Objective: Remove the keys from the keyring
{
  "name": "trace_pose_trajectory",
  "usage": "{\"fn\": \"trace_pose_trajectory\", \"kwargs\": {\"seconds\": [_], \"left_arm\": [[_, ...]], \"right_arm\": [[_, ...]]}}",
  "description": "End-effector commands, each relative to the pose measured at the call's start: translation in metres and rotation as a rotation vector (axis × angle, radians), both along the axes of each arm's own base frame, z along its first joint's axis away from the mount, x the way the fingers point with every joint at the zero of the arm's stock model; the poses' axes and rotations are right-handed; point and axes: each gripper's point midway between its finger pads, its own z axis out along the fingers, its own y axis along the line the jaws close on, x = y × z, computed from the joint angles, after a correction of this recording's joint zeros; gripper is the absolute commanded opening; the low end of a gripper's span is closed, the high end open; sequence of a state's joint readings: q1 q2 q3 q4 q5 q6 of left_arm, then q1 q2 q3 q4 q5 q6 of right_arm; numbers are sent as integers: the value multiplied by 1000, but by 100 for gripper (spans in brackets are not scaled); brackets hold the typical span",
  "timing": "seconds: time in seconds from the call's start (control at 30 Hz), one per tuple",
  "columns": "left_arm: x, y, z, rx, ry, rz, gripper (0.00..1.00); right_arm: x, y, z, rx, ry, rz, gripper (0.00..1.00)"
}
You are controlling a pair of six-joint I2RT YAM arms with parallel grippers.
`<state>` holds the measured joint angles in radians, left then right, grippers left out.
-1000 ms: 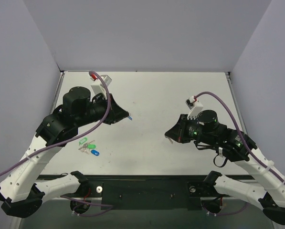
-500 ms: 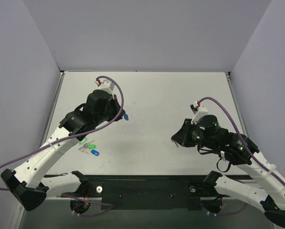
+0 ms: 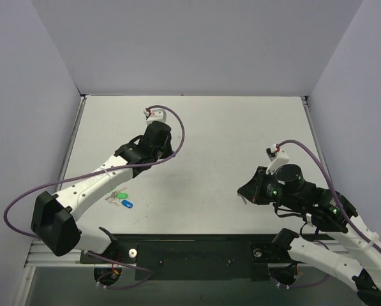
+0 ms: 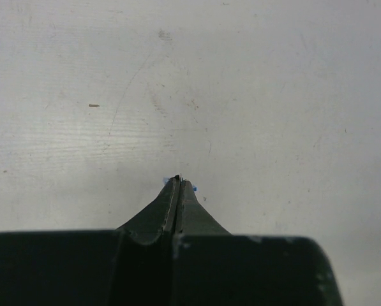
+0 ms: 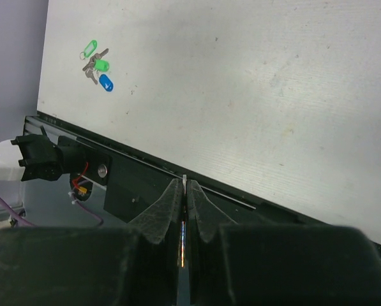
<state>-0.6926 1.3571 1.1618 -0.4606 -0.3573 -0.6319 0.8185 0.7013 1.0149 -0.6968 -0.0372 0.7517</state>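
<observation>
A pale, scuffed table (image 3: 209,127) is enclosed by plain grey-lilac walls (image 3: 196,44), with a black rail (image 5: 145,172) fixed along its near edge. Over the left-centre of the table the left gripper (image 4: 179,180) is held well above the surface with its jaws pressed together. A scrap of light blue, taken to be the keyring (image 4: 193,188), is pinched at the very tip, so that only its edges can be seen on either side of the fingers. The right gripper (image 5: 184,186) is kept well apart from it, above the near right of the table, and its jaws are likewise closed. A thin silvery sliver, judged to be the key (image 5: 184,180), is clamped edge-on between them and stands just proud of the fingertips. Because each part is gripped by a different arm and nothing is seen joining them across the gap, the key is judged to be already off the ring. The wide spacing is probably kept so that the two pieces cannot catch again. A bunch of green and dark blue tags (image 5: 97,64) lies untouched near the left front edge, clear of both arms.
</observation>
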Motion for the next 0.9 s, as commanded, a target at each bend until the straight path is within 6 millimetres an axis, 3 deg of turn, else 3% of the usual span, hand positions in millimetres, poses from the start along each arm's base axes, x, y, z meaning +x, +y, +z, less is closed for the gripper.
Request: {"fn": "trace_pose_trajectory", "kwargs": {"seconds": [0.0, 0.2, 0.23, 0.27, 0.33, 0.47, 0.73, 0.87], "left_arm": [[27, -6, 6, -8, -61, 39, 0], [40, -12, -5, 9, -14, 50, 0], [40, -13, -8, 10, -4, 48, 6], [42, -13, -10, 15, 11, 49, 28], [44, -12, -10, 26, 32, 56, 49], [46, -11, -5, 49, 34, 49, 74], [35, 2, 25, 48, -2, 39, 77], [16, 25, 33, 49, -6, 43, 76]], "right_arm": [[0, -10, -7, -14, 13, -47, 0], [-1, -11, -10, -25, 20, -46, 0], [-1, -11, -10, -26, 21, -44, 0], [-1, -10, -11, -30, 22, -43, 0], [0, -10, -11, -32, 22, -44, 0], [0, -10, -12, -37, 24, -42, 0], [6, -11, -17, -65, 28, -63, 0], [11, -4, -23, -92, 50, -58, 0]]}}
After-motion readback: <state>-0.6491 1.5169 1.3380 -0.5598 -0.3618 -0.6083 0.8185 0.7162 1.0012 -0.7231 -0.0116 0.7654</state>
